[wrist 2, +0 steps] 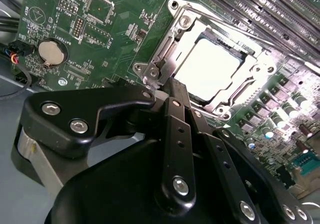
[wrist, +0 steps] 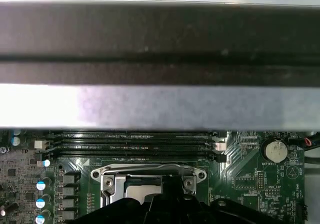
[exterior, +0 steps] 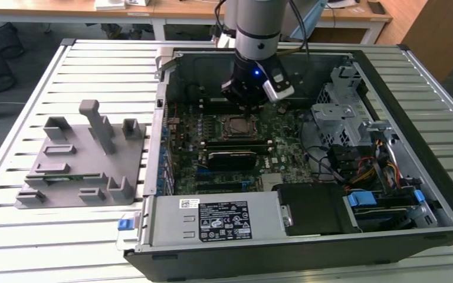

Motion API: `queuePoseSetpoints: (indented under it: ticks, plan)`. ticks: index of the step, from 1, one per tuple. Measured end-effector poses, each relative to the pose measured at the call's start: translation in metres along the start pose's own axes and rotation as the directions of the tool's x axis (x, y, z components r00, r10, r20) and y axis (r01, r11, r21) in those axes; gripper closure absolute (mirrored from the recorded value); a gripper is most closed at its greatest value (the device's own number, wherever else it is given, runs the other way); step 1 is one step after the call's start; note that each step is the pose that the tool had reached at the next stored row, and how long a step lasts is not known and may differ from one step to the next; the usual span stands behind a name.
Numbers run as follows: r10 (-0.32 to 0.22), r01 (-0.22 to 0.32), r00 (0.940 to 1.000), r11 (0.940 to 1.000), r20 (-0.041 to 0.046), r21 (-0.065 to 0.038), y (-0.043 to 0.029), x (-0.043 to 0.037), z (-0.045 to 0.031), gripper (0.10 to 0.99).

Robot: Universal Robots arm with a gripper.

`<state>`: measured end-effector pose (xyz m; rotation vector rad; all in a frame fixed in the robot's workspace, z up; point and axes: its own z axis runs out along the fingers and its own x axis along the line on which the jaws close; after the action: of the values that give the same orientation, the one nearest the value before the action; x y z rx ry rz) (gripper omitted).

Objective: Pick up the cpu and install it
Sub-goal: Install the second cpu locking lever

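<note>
silvery-grey and flat, the cpu (wrist 2: pixel 209 68) sits inside the socket frame (wrist 2: pixel 167 47) on the green motherboard (wrist 2: pixel 100 24), seen brightly lit in the second wrist view; the metal bracket of that frame runs round its edges; the gripper (wrist 2: pixel 172 92) reaches towards the socket, its black linkage crowding the near part of the picture, and the tip comes to the frame's edge just beside the cpu; the chip's top plate shows bare, nothing clamped on it; whether the jaws stand wide or narrow i cannot tell from here, since the tips are hidden behind the linkage; a round coin battery (wrist 2: pixel 51 53) lies on the board well apart from the socket; in the first wrist view the socket frame (wrist: pixel 150 176) appears beyond the black gripper (wrist: pixel 165 204), with dark memory slots (wrist: pixel 135 146) running in rows next to it and the coin battery (wrist: pixel 275 150) off to one side; over to the exterior view, the arm (exterior: pixel 256 26) comes down into the open computer case (exterior: pixel 439 200), which rests on a slatted desk (exterior: pixel 92 65); the gripper (exterior: pixel 246 103) hangs right above the socket (exterior: pixel 237 125) in the middle of the board; on the exterior view's left a grey fixture (exterior: pixel 81 159) stands on the desk beside the case; a silver power supply box (exterior: pixel 210 219) fills the near corner of the case
</note>
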<state>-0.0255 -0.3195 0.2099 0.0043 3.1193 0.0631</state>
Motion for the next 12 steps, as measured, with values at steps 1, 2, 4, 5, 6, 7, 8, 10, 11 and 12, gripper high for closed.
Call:
queuePoseSetpoints:
  ticks: [1, 2, 4, 5, 6, 7, 8, 10, 11, 12]
  plan:
    - [0.000, 0.000, 1.0000, 1.0000, 0.0000, 0.000, -0.0008, 0.0000, 0.0000, 0.976]
    - [0.000, 0.000, 1.0000, 1.0000, 0.0000, 0.000, -0.0015, 0.0000, -0.0001, 0.976]
    - [0.000, 0.000, 1.0000, 1.0000, 0.0000, 0.000, -0.0030, 0.0000, -0.0001, 0.976]
    - [0.000, 0.000, 1.0000, 1.0000, 0.0000, 0.000, -0.0036, -0.0001, -0.0002, 0.976]
    - [0.000, 0.000, 1.0000, 1.0000, 0.0000, 0.000, -0.0042, -0.0001, -0.0002, 0.976]
    - [0.000, 0.000, 1.0000, 1.0000, 0.0000, 0.000, -0.0046, -0.0001, -0.0002, 0.976]
    - [0.000, 0.000, 1.0000, 1.0000, 0.0000, 0.000, -0.0050, -0.0002, -0.0002, 0.976]
    - [0.000, 0.000, 1.0000, 1.0000, -0.0002, 0.000, -0.0054, -0.0007, -0.0003, 0.976]
    - [0.000, 0.000, 1.0000, 1.0000, -0.0004, 0.000, -0.0055, -0.0006, -0.0010, 0.976]
    - [0.000, 0.000, 1.0000, 1.0000, -0.0004, 0.000, -0.0054, -0.0007, -0.0027, 0.976]
